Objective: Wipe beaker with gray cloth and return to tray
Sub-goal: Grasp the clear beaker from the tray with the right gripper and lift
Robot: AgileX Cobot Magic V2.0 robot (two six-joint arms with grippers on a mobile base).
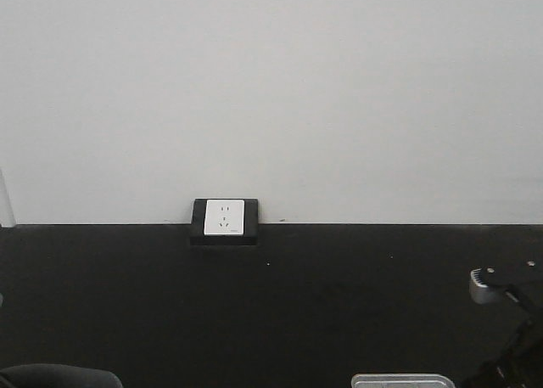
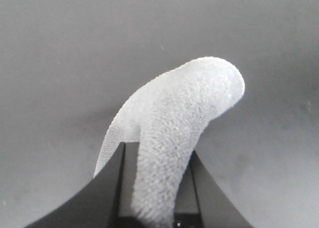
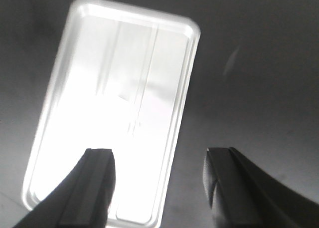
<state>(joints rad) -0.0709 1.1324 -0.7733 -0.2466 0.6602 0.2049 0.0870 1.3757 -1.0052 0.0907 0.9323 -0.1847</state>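
Dark surface (image 3: pixel 269 88); left fingers (image 2: pixel 112 198) pinch soft gray fabric cloth (image 2: pixel 189 118) by one end, so it may slip; right fingers (image 3: pixel 94 188) spread over silver metal tray (image 3: pixel 149 63)

No writing can be read from here; the white plastic wall socket (image 1: pixel 224 217) carries only a mark too small to read.

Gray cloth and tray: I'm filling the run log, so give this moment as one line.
left pincer shut on gray cloth | right pincer open, empty, above tray | beaker not in view
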